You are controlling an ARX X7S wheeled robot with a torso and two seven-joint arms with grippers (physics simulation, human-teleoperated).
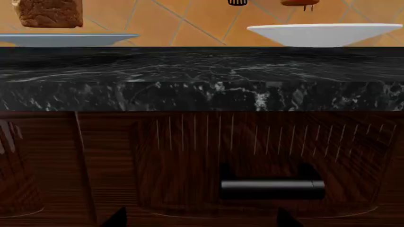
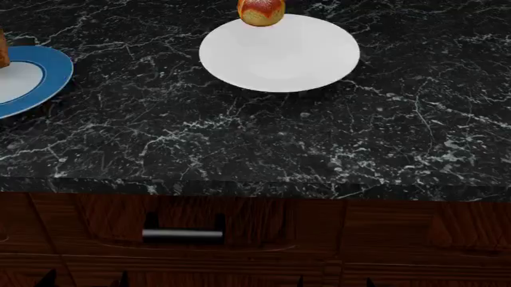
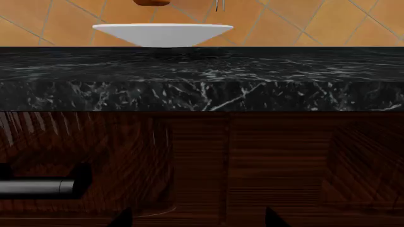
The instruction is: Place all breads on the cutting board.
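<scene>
Black marble counter (image 2: 239, 137): two plates, one roll (image 2: 261, 11), one loaf (image 1: 50, 13).

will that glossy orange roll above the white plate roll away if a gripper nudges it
Probably, once it is down. The glossy roll looks round, so a sideways nudge could set it rolling. It hangs in the air above the white plate, which looks shallow and may not stop it. Its shiny crust might also slip between fingers.

Before me runs a black marble worktop (image 2: 239, 137) veined white, over dark wooden cabinet fronts (image 3: 284, 161) with a steel drawer handle (image 2: 182, 235); orange diagonal wall tiles (image 1: 183, 23) behind.
</scene>
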